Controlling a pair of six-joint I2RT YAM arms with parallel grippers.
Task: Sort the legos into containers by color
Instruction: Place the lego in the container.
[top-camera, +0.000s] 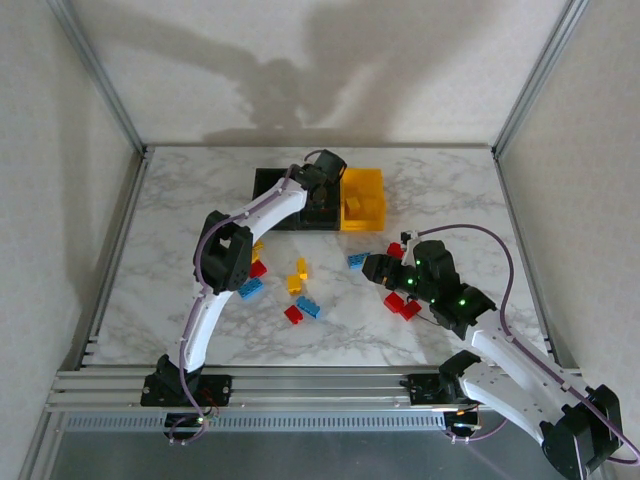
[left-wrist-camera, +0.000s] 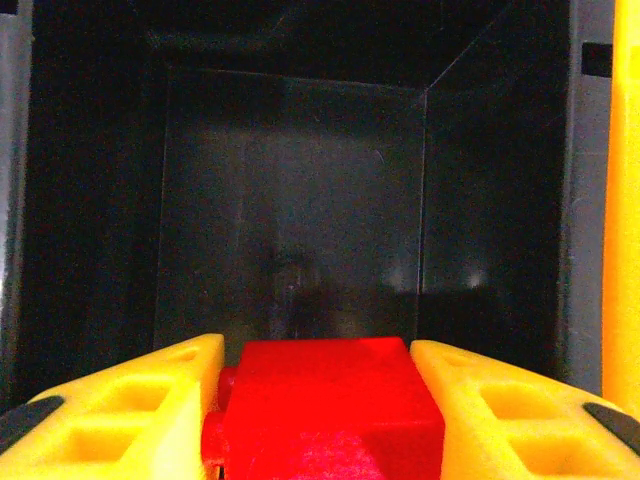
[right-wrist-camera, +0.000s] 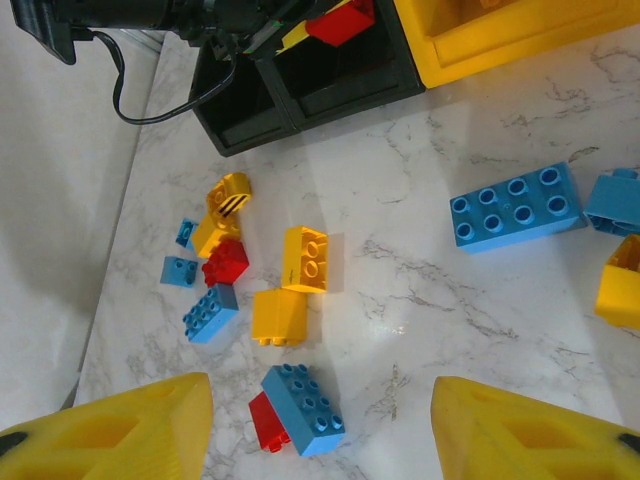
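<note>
Left gripper: your left gripper (left-wrist-camera: 316, 352) is clenched on a red brick (left-wrist-camera: 330, 410), with a yellow finger pressed against each side.
Where the red brick is: it hangs in the air over the mouth of the middle black bin (left-wrist-camera: 290, 200), the one that adjoins the yellow bin (top-camera: 363, 200). It is clear of the bin's floor.
Why it is held there: you have it right above the opening so that it falls inside when let go. By that reading, the drop is the step in hand, and red goes in this bin.
Which way the red brick points: a flat face is turned to the left wrist camera. A rounded bump low on its left may be a stud, so the studs probably face sideways.
Long axis of the red brick: the right wrist view shows it tilted, one end higher. The exact axis cannot be told.
Right gripper: your right gripper (right-wrist-camera: 320, 440) is released, its fingers spread wide with nothing between them. It hovers above the worktop (right-wrist-camera: 420, 330) over the loose legos.
Why it waits there: it is likely lining up the next pick while the left arm is over the bins.
Nearest pick: a blue brick (right-wrist-camera: 303, 395) lies studs up, partly over a second red brick (right-wrist-camera: 265, 420). Its long axis runs diagonally.
Long blue brick (right-wrist-camera: 515, 205): it lies flat with studs up, its long axis across the view and rising slightly to the right.
</note>
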